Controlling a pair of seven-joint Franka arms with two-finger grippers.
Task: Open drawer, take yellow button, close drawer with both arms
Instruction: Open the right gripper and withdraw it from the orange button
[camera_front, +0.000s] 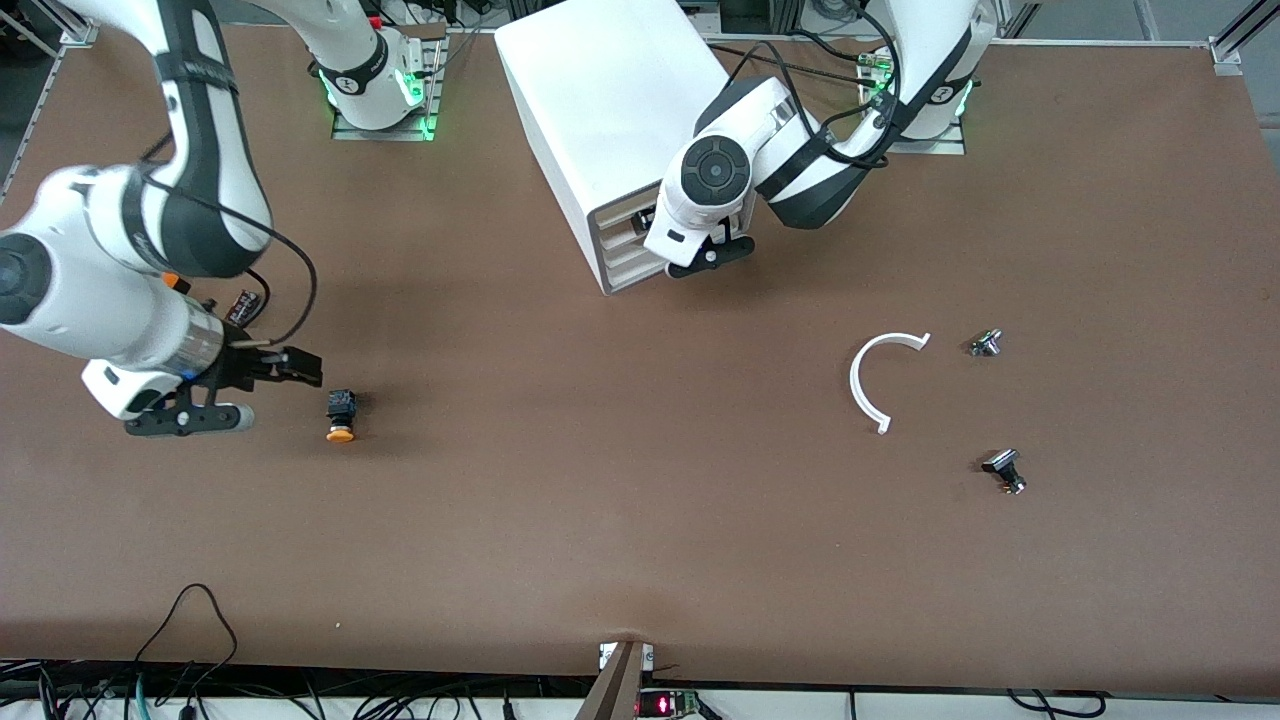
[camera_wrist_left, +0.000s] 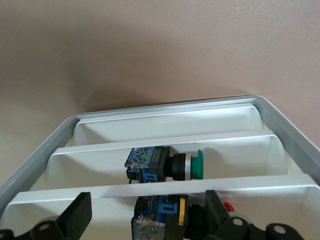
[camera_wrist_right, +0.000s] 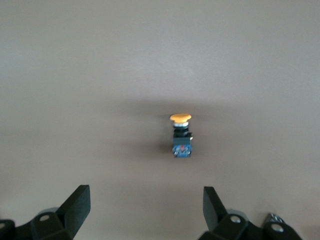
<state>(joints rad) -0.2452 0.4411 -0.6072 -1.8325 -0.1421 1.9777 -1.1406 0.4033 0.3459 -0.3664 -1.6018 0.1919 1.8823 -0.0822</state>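
The button (camera_front: 341, 418), with an orange-yellow cap on a black body, lies on its side on the bare table toward the right arm's end. It also shows in the right wrist view (camera_wrist_right: 181, 135). My right gripper (camera_front: 305, 368) is open and empty beside it, a short way off, with the button ahead of the fingers (camera_wrist_right: 146, 192). My left gripper (camera_front: 648, 220) is open at the front of the white cabinet (camera_front: 600, 110), level with the top drawer (camera_wrist_left: 60, 194). Its fingers (camera_wrist_left: 79, 212) straddle a blue-black switch with a yellow ring lying in that drawer.
A green-capped switch (camera_wrist_left: 170, 165) lies in the drawer below. A white C-shaped ring (camera_front: 866, 385) and two small black-and-metal parts (camera_front: 986, 343) (camera_front: 1005, 470) lie toward the left arm's end. A small black block (camera_front: 245, 305) sits under the right arm.
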